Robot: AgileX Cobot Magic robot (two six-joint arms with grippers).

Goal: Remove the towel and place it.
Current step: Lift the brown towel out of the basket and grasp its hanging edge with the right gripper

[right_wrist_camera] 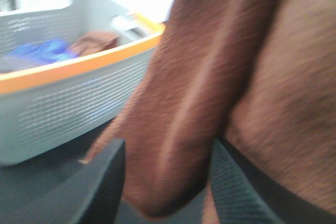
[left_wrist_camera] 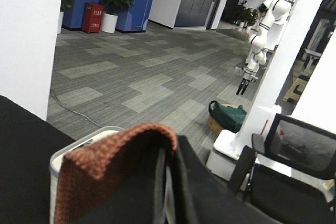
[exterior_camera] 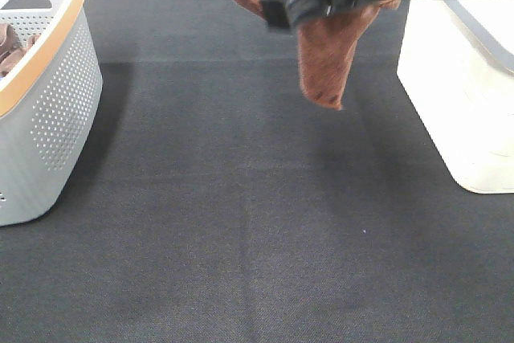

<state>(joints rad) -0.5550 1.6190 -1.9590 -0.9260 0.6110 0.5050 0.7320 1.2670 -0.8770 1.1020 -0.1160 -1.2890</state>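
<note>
Towel [exterior_camera: 325, 62]: hangs bunched above the counter [exterior_camera: 241, 238], nearer the white bin [exterior_camera: 458, 102] than the grey basket [exterior_camera: 56, 102].
Right gripper [right_wrist_camera: 168, 182]: jaws part-open at a thick fold.
Left gripper [left_wrist_camera: 173, 187]: jaws shut on the towel.
Risk: the bunched fold may slip, dropping the towel short.

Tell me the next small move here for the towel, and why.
Probably carry the towel toward the white bin, with the left hand kept shut. The towel hangs free from that hand above the dark mat, already out of the grey basket but not yet over the bin. Whether the bin is the target is not shown.
</note>
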